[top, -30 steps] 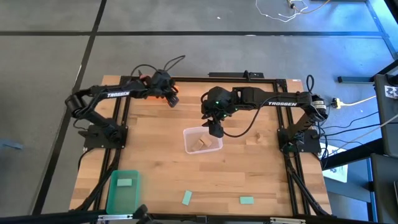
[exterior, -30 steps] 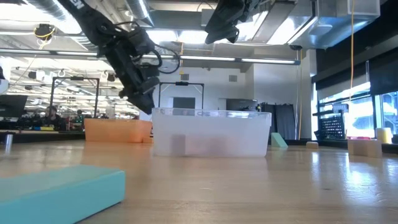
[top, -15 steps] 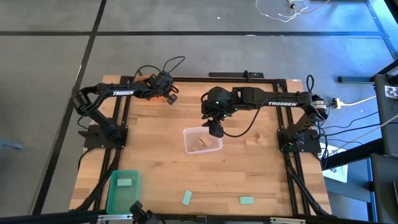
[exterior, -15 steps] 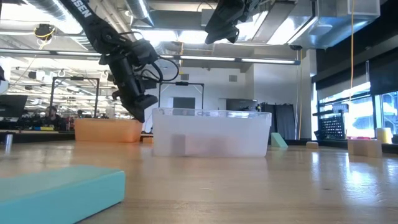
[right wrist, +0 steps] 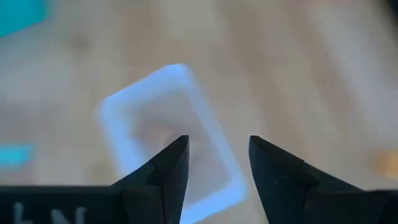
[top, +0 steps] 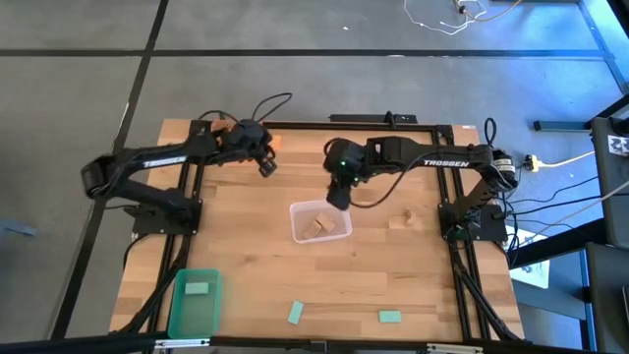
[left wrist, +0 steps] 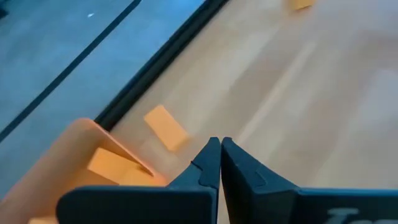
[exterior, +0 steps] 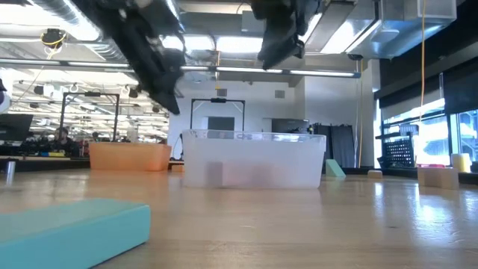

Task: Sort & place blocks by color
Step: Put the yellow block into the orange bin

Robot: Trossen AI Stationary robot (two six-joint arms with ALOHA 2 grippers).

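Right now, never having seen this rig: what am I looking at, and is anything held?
Two dark robot arms work at a wooden table. One picture looks straight down, one looks level across the tabletop, and two come from cameras on the arms' wrists.

The left gripper is near the orange bin at the table's far edge, jaws shut on nothing. An orange block lies on the wood just outside that bin.

The right gripper hangs over the clear bin, jaws open and empty; tan blocks lie inside.

The green bin holds one green block. Two more green blocks lie loose near the front edge.
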